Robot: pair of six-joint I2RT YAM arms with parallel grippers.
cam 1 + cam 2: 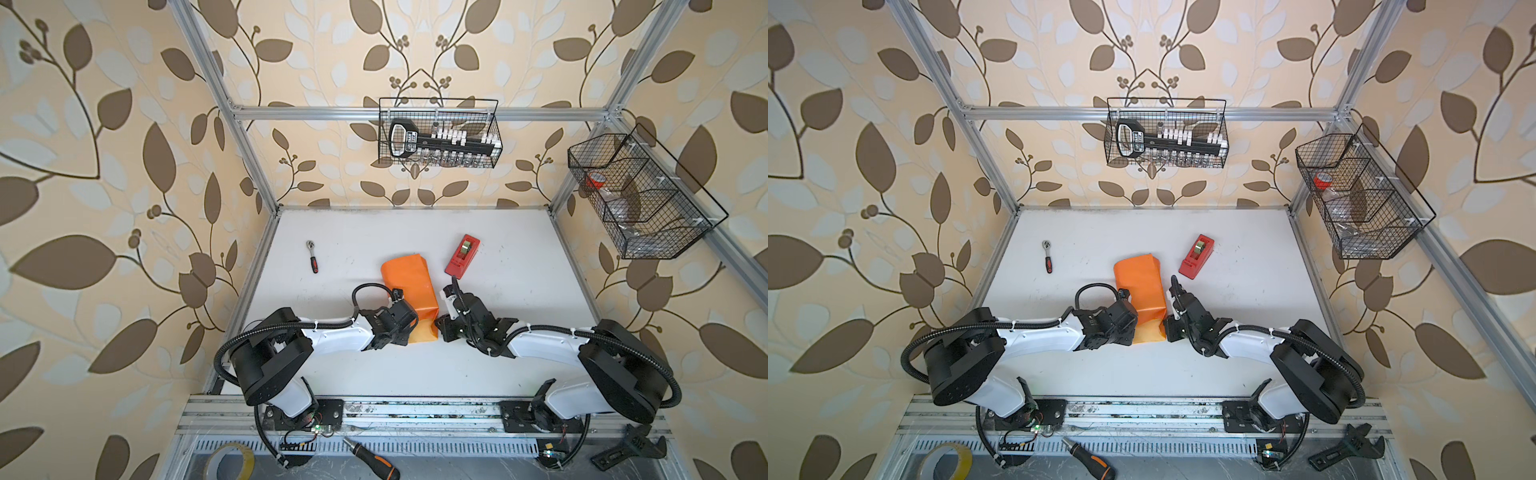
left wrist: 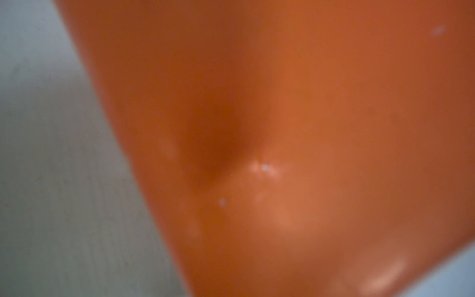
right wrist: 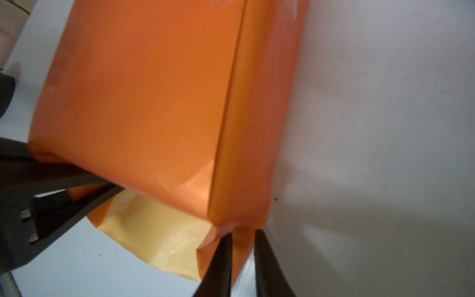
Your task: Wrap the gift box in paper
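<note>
The paper [image 1: 409, 286] [image 1: 1140, 286], bright orange side out, is folded round a flat block in mid-table. The gift box itself is hidden under it. A pale yellow flap [image 3: 154, 231] sticks out at the near end. My left gripper [image 1: 399, 325] [image 1: 1121, 325] sits at the near left corner, shut on a fold of the paper; in the right wrist view its black fingers [image 3: 97, 189] pinch an orange flap. Blurred paper [image 2: 282, 128] fills the left wrist view. My right gripper [image 3: 243, 236] [image 1: 440, 326] is at the near right corner, open about an orange flap.
A red tape dispenser [image 1: 462, 257] lies just behind and right of the package, and a ratchet [image 1: 312, 256] at the far left. Two wire baskets [image 1: 440, 133] [image 1: 640, 195] hang on the frame. A screwdriver [image 1: 374, 455], tape roll [image 1: 230, 461] and wrench [image 1: 631, 449] lie below the front rail.
</note>
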